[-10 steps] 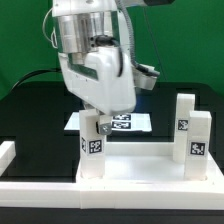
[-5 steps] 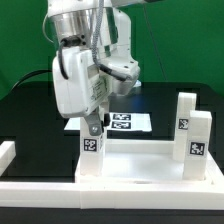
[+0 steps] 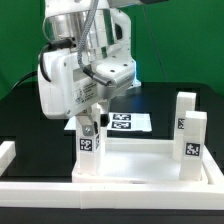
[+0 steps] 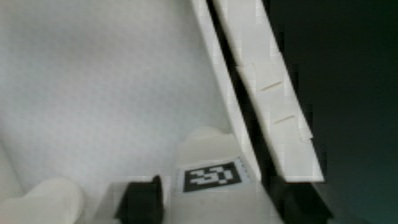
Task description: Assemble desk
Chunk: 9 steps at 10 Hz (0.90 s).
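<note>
The white desk top [image 3: 140, 165] lies at the front with its raised rim up. Three white tagged legs stand on it: one at the near left corner [image 3: 90, 150] and two on the exterior view's right [image 3: 194, 145], [image 3: 184, 112]. My gripper [image 3: 89, 127] comes down onto the left leg and is shut on its top. In the wrist view the black fingers [image 4: 139, 200] flank the tagged leg [image 4: 214, 176], with my gripper [image 4: 214, 203] around it. The desk top [image 4: 89, 90] and its rim [image 4: 267, 95] stretch away behind.
The marker board [image 3: 128, 122] lies flat on the black table behind the desk top. A white raised border piece [image 3: 8, 152] sits at the exterior view's left edge. A green backdrop stands behind.
The wrist and arm housing have turned and swung toward the exterior view's left, while the gripper stays on the left leg. The desk top and the other legs have shifted slightly to the exterior view's left.
</note>
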Motion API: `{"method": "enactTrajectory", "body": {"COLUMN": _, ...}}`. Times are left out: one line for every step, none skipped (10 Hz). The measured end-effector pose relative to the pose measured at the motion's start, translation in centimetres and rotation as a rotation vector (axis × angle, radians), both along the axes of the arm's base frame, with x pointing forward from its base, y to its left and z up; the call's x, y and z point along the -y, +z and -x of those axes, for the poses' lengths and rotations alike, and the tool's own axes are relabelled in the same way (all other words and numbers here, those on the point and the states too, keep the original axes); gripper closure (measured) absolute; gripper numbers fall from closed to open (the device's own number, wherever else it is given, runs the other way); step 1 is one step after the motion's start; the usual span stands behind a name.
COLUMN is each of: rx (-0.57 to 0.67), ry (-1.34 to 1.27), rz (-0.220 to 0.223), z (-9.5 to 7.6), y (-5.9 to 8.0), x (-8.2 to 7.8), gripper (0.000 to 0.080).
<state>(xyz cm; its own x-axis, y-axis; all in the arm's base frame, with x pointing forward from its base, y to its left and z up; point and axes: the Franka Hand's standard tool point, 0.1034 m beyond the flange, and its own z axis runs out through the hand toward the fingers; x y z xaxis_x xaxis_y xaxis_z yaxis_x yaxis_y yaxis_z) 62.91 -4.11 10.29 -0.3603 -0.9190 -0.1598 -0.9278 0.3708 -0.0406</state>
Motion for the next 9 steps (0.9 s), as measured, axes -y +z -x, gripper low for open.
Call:
{"method": "enactTrajectory", "body": {"rx": 0.000, "ry": 0.001, "rz": 0.000, "z": 0.0, "y": 0.0, "x": 0.0, "gripper": 0.0490}}
{"method": "enactTrajectory", "body": {"rx": 0.002, "ry": 0.003, "rz": -0.001, "z": -0.1, "y": 0.1, "x": -0.2, "gripper": 0.0317}}
{"method": "enactTrajectory", "body": {"rx": 0.017, "ry": 0.011, "rz": -0.003, "z": -0.4, "y": 1.0, "x": -0.6, "gripper": 0.0188}}
{"method": "enactTrajectory", "body": {"rx": 0.043, "ry": 0.022, "rz": -0.008, "z": -0.9, "y": 2.7, "x": -1.1, "gripper": 0.0161}}
{"method": "enactTrajectory", "body": {"rx": 0.073, "ry": 0.026, "rz": -0.015, "z": -1.4, "y": 4.7, "x": -1.5, "gripper": 0.0161}}
{"method": "enactTrajectory", "body": {"rx": 0.107, "ry": 0.033, "rz": -0.025, "z": -1.8, "y": 7.1, "x": -1.9, "gripper": 0.0152}}
{"method": "enactTrajectory", "body": {"rx": 0.104, "ry": 0.035, "rz": -0.022, "z": -1.5, "y": 6.7, "x": -1.7, "gripper": 0.0152}}
{"method": "enactTrajectory", "body": {"rx": 0.097, "ry": 0.037, "rz": -0.020, "z": -1.5, "y": 6.1, "x": -1.8, "gripper": 0.0151}}
{"method": "enactTrajectory", "body": {"rx": 0.098, "ry": 0.038, "rz": -0.020, "z": -1.5, "y": 6.2, "x": -1.8, "gripper": 0.0151}}
